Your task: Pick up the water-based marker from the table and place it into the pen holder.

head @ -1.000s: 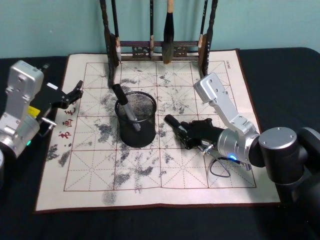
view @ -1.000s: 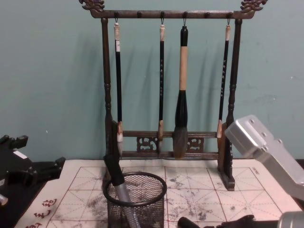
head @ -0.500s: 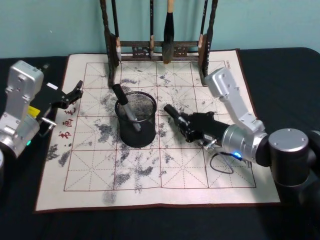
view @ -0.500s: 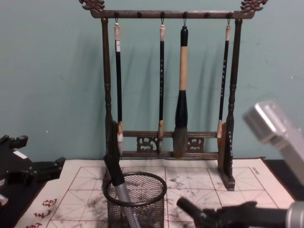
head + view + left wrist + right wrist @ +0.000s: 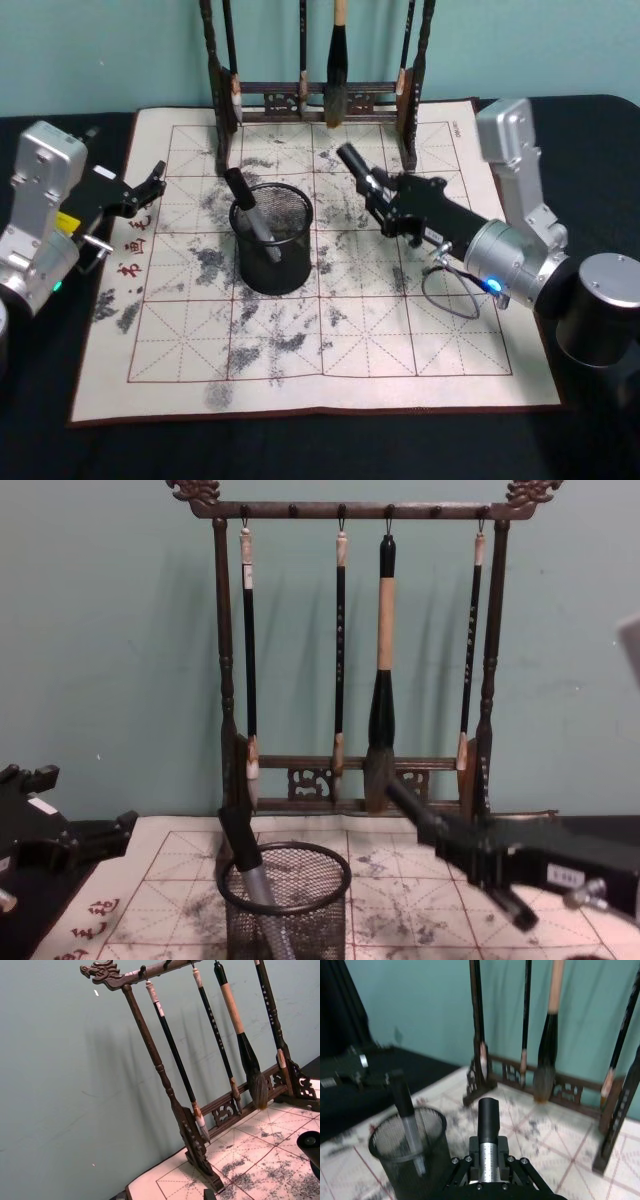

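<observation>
My right gripper (image 5: 388,203) is shut on the water-based marker (image 5: 354,163), a silver barrel with a black cap, and holds it in the air to the right of the pen holder (image 5: 297,262). The marker (image 5: 398,790) tilts up toward the brush rack, and its cap (image 5: 488,1116) points forward from between the fingers. The black mesh pen holder (image 5: 300,914) stands on the ink-smudged mat of the table (image 5: 340,345) and holds another marker (image 5: 248,213) that leans left. My left gripper (image 5: 150,184) rests open at the mat's left edge.
A tall dark wooden brush rack (image 5: 318,100) with several hanging brushes (image 5: 381,670) stands along the mat's far edge, close behind the raised marker. Red characters (image 5: 133,240) mark the mat's left side. A thin cable (image 5: 450,290) loops under my right wrist.
My right gripper has lifted the marker off the mat and carried it up and back toward the rack, its cap now pointing higher. The left arm has not moved.
</observation>
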